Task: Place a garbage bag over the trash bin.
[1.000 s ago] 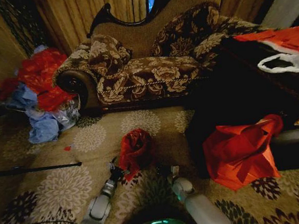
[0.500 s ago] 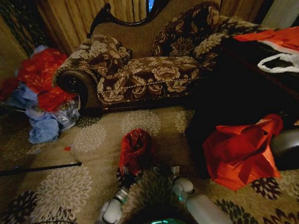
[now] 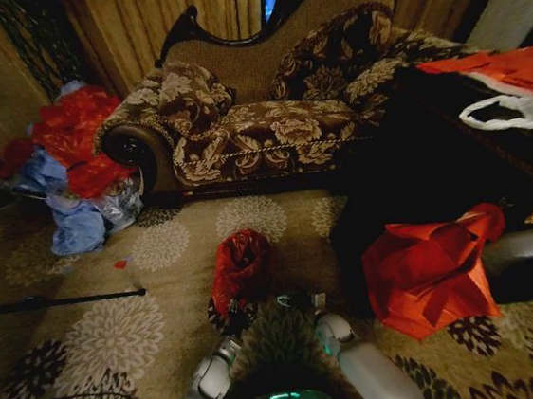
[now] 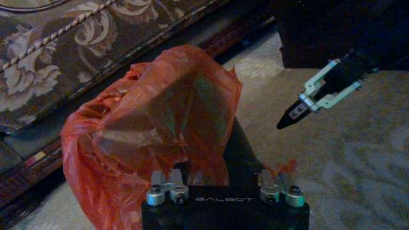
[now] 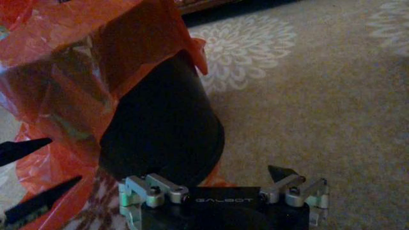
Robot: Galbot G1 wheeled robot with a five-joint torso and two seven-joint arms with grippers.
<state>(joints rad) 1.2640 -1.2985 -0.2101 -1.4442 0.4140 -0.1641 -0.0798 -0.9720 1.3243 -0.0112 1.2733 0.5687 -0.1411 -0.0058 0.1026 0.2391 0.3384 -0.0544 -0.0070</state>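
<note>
We start with the left gripper (image 5: 28, 175). The right wrist view shows its 2 black fingers (image 5: 22, 146) wide apart, with nothing pinched between them, right up against the red plastic. The left wrist view does not show those fingers, but it does show the right gripper (image 4: 294, 115) a little way off, beside the bin and above the carpet, with its dark tip pointing down. It is not touching the bag there, and we cannot tell if it is open or closed. Between the 2 grippers stands the trash bin (image 5: 166, 129), small, round and black, upright on the carpet (image 3: 119, 339). The garbage bag (image 4: 160, 110) sits on top of it, thin, shiny and crinkly. It sticks up above the rim and hangs down the side by the left gripper. The right wrist view shows what the head view does not: the bin's side near the right gripper is bare and black, so the bag is not pulled down all round. In the head view the bag hides the bin, and we see a red lump on the floor just in front of both arms. Farther back is a flowery sofa (image 3: 259, 124). A heap of red and blue bags (image 3: 71, 153) lies at its left end, and a bigger orange-red bag (image 3: 426, 268) lies off to the right.
</note>
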